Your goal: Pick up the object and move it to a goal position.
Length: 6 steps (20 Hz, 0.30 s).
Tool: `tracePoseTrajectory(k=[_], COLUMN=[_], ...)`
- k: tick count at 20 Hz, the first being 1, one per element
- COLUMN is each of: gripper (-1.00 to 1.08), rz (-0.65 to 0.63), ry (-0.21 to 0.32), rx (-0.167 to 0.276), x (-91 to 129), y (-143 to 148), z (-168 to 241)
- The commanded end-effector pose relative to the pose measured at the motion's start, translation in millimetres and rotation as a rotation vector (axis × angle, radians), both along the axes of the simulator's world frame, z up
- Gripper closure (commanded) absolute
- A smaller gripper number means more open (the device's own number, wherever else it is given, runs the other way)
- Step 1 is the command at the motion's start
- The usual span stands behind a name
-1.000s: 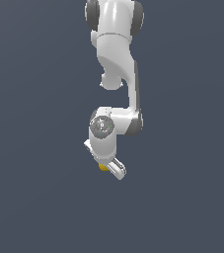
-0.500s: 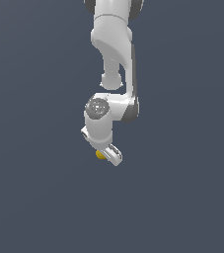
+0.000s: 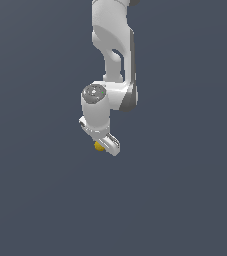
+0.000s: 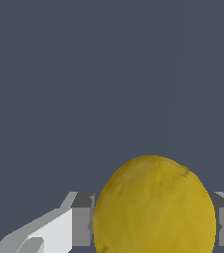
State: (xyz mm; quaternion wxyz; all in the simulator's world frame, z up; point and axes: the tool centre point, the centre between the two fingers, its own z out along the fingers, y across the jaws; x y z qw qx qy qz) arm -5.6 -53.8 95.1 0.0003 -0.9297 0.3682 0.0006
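Compared with a second ago, the arm is drawn further back toward the top of the exterior view, and the tool (image 3: 104,144) with the yellow object (image 3: 99,146) sits higher in that view and slightly toward the exterior view's left, the wrist turned a little as well.

At this moment the tool is clenched on the object: in the wrist view the yellow ball (image 4: 154,206) fills the gap between the two grey fingers (image 4: 82,225), which press against it on either side. In the exterior view only a small yellow edge peeks out beneath the white tool body, so most of the object is hidden there.

My judgement is that the carry toward the goal is under way. No goal marker shows in either view, so how far remains cannot be told. The main risk is a slip: the ball is round and slightly bumpy, held at only two contacts, and a fast swing or wrist twist could roll it out of the grasp. Letting go early would also send it rolling away.

Below the tool lies only a flat, uniform dark grey-blue surface, with no edges, walls or other items visible.
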Motion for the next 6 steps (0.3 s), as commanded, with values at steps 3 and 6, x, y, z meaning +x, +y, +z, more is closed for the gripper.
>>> tracePoseTrajectory(k=[3,6], gripper=[1.08,1.08], rz=[0.0,0.0], ry=[-0.001,-0.001], rx=[0.0,0.0], x=[-8.3,-9.8], y=[-3.0,-3.6], z=[6.7,7.9])
